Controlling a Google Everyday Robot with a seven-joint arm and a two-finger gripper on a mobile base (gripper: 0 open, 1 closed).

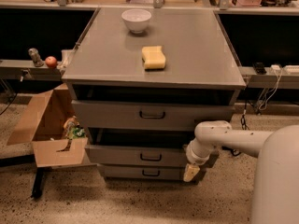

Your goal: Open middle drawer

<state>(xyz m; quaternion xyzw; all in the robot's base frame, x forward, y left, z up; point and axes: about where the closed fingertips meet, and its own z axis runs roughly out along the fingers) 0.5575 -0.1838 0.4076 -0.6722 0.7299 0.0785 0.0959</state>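
Note:
The grey cabinet [187, 55] has three drawers. The middle drawer [117, 155] has a medium-height front with a small dark loop handle [150, 157]. A dark gap shows above it. The taller top drawer [107, 115] sits above it and the slim bottom drawer [121, 172] below. My gripper [191, 172] hangs from the white arm [219, 136] at the right end of the middle and bottom drawer fronts. It is well to the right of the middle handle and holds nothing I can see.
A white bowl [136, 20] and a yellow sponge [153, 58] sit on the cabinet top. An open cardboard box [46, 129] stands on the floor at the left. A red apple [51, 61] is on the left ledge. Cables [266, 97] hang at the right.

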